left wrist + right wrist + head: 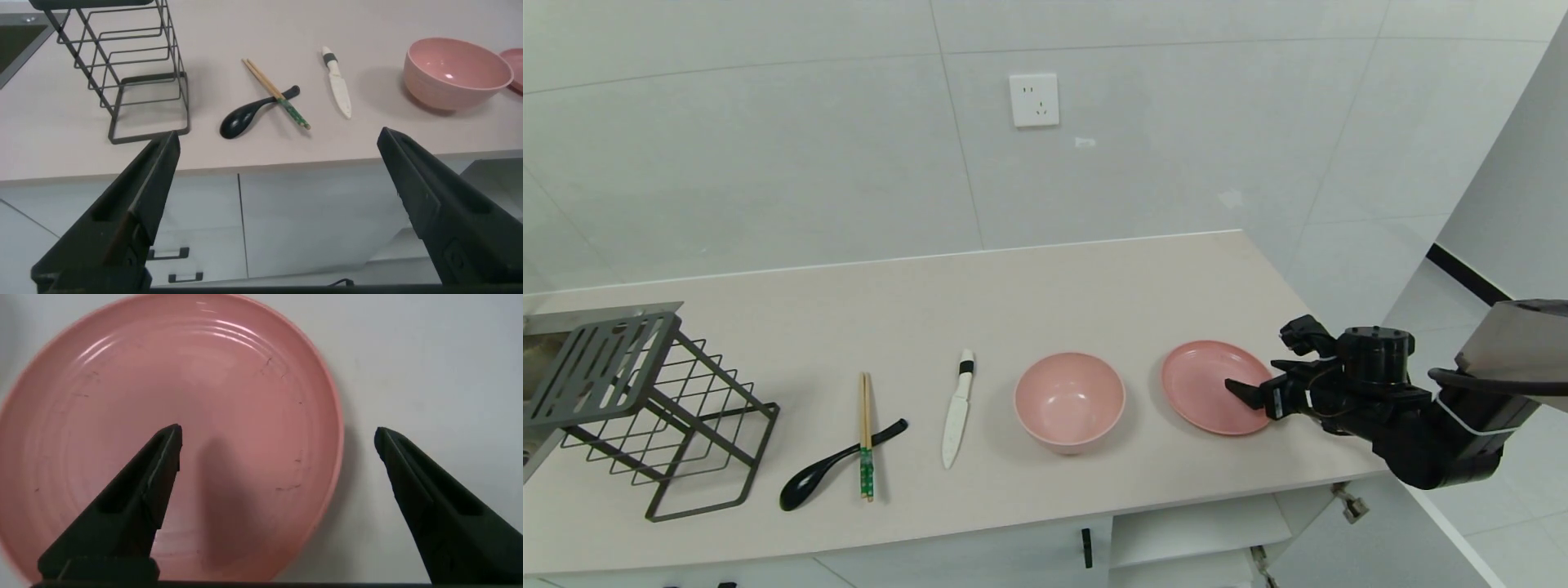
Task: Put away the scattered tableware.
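A pale beige countertop (1029,286) carries everything, and the round pink plastic bowl (1069,400) standing upright near its front edge serves as the marker. Far to the bowl's left, at the counter's end, stands a dark grey wire dish rack (600,363) with a slatted top shelf.

The black right gripper (1270,367) hangs on the bowl's right, jaws spread wide and holding nothing. In the right wrist view one finger (135,506) lies over the plate and the other over bare counter just outside its rim; whether either touches cannot be told. The left gripper (278,139) is also spread wide and empty, held off the counter's front edge, to the bowl's left.

A shallow round pink plate (1201,384) lies flat just right of the bowl, apart from it. Just left of the bowl lies a white knife with a black band on its handle (956,408). Farther left, a glossy black soup spoon (833,467) lies with a pair of wooden chopsticks with green ends (867,437) crossing its handle.
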Tool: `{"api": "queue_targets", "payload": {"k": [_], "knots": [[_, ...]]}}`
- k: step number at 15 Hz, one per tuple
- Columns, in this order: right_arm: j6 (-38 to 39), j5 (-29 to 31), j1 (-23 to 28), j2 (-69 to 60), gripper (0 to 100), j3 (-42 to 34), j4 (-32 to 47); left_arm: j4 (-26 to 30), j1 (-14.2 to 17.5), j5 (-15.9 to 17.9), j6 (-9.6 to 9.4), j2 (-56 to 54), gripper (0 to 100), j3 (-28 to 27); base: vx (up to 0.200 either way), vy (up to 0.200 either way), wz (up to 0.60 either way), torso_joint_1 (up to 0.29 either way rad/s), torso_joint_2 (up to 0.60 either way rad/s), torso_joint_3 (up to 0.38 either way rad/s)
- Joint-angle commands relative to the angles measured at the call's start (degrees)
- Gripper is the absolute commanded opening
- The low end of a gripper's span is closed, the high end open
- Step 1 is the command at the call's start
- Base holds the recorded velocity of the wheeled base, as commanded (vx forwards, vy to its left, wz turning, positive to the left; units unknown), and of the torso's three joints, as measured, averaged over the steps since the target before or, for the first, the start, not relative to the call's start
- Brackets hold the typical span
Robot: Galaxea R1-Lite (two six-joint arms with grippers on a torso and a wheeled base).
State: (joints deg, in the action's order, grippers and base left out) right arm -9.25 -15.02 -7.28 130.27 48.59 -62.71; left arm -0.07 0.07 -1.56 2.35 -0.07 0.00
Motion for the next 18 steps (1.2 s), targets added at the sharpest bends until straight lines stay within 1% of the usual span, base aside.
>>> {"api": "queue_targets", "payload": {"k": [1, 5, 8, 9, 11, 12, 14, 16, 18], "knots": [[0.0, 0.0, -0.1, 1.4, 100, 0.9, 0.0, 0.0, 0.0, 0.0, 0.02, 0.1, 100, 0.0, 0.000, 0.000, 0.00, 0.000, 0.00, 0.000], [0.2, 0.0, -2.7, 1.0, 100, 0.3, -0.1, 0.0, 0.0, 0.0, 0.02, 0.1, 100, 0.0, 0.000, 0.000, 0.00, 0.000, 0.00, 0.000], [0.2, 0.3, -2.7, 1.7, 100, -0.2, 0.0, 0.0, 0.0, 0.0, 0.02, 0.1, 100, 0.0, 0.000, 0.000, 0.00, 0.000, 0.00, 0.000], [0.2, 0.4, -2.6, 1.8, 0, -0.2, 0.0, 0.0, 0.0, 0.0, 0.02, 0.1, 100, 0.0, 0.000, 0.000, 0.00, 0.000, 0.00, 0.000], [0.3, 1.9, -1.9, 2.4, 0, -0.2, 0.0, 0.0, 0.0, 0.0, 0.02, 0.1, 100, 0.0, 0.000, 0.000, 0.00, 0.000, 0.00, 0.000], [0.6, 3.9, -1.8, 2.4, 0, -0.3, 0.3, 0.0, 0.0, 0.0, 0.02, 0.1, 100, 0.0, 0.000, 0.000, 0.00, 0.000, 0.00, 0.000], [1.3, 5.9, -0.9, 3.2, 0, -1.0, 0.3, 0.0, 0.0, 0.0, 0.02, 0.1, 100, 0.0, 0.000, 0.000, 0.00, 0.000, 0.00, 0.000], [1.3, 5.9, 0.5, 3.2, 0, -1.0, 0.3, 0.0, 0.0, 0.1, 0.02, 0.1, 100, 0.0, 0.000, 0.000, 0.00, 0.000, 0.00, 0.000], [1.3, 5.9, 0.6, -1.0, 0, -1.7, 0.0, 0.0, 0.0, 0.1, -0.07, 0.1, 100, 0.0, 0.000, 0.000, 0.00, 0.000, 0.00, 0.000]]}}
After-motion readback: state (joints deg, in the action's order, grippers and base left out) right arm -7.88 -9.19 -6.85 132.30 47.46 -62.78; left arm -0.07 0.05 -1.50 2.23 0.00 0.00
